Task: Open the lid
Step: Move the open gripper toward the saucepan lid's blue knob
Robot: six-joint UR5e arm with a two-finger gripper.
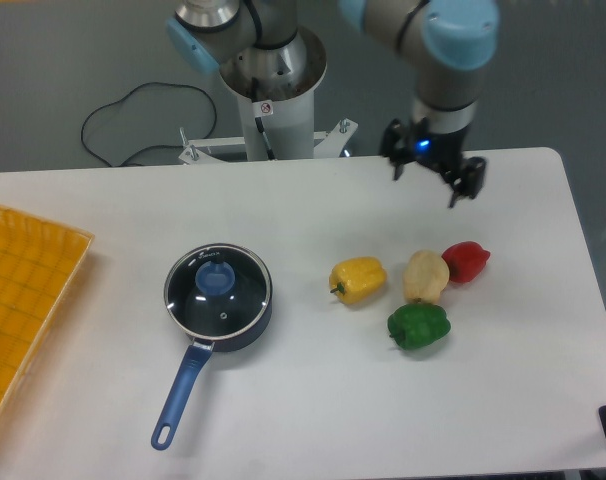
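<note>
Because the lid (218, 289) is glass, it looks hard, slippery and easy to break, so the blue knob (216, 279) in its middle is the best spot to pinch. It sits on the pot (245, 330) (at about 8 o'clock from the claw). The claw (432, 180) hangs empty, fingers spread.

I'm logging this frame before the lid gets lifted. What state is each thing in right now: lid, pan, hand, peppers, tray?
Round clear glass lid with blue knob: closed, seated on the pan.
Dark blue long-handled saucepan: upright on the table, covered.
Hand: open, empty, in the air far from the lid.
Yellow pepper, pale pepper, red pepper, green pepper: lying loose on the table.
Orange tray: at the left edge, only partly in view.
</note>
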